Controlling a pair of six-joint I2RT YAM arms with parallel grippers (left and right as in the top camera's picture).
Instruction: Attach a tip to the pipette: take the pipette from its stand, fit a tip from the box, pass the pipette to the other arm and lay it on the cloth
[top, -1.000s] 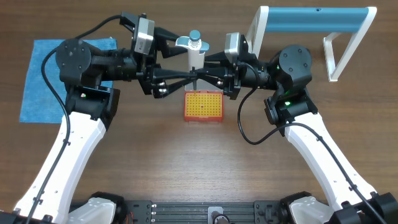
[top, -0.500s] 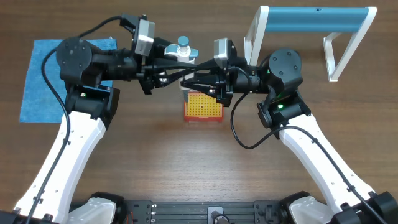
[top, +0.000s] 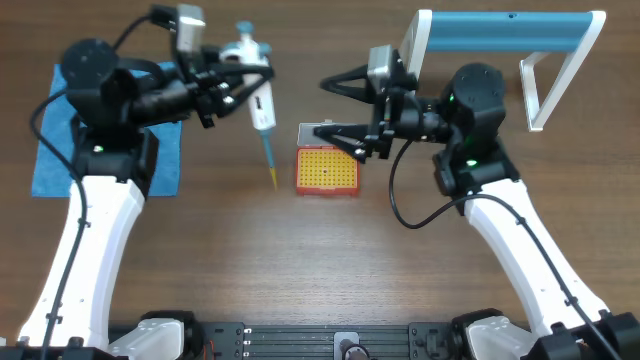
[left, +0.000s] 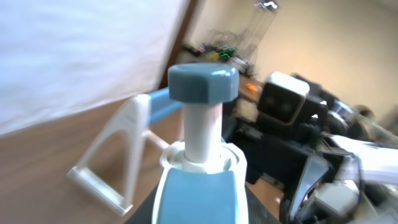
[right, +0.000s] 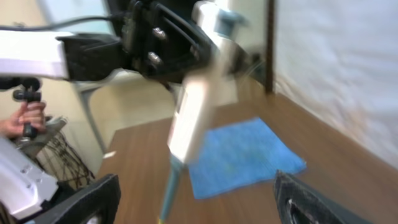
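Pipette axis: the pipette (top: 262, 100) hung steeply tilted. Its plunger head lay toward the counter's far edge in the top view, and its yellow tip (top: 272, 176) pointed down at the counter (top: 320, 270) and toward the near edge.
Pipette place: it was in the air between the blue cloth (top: 50, 140) at the far-left corner and the tip box (top: 327, 170) at mid-counter, touching neither.
Since half a second before: both arms had met over the tip box with the pipette between them. The left arm had since carried it off to the left, and the right arm had drawn back to the right.
Left arm (top: 100, 90): the elbow was over the cloth and the forearm reached right, with the left jaws clamped on the pipette's upper body.
Right arm (top: 470, 100): the forearm pointed left from beside the stand (top: 500, 30). The right jaws were spread wide and empty, facing the pipette and well apart from it.
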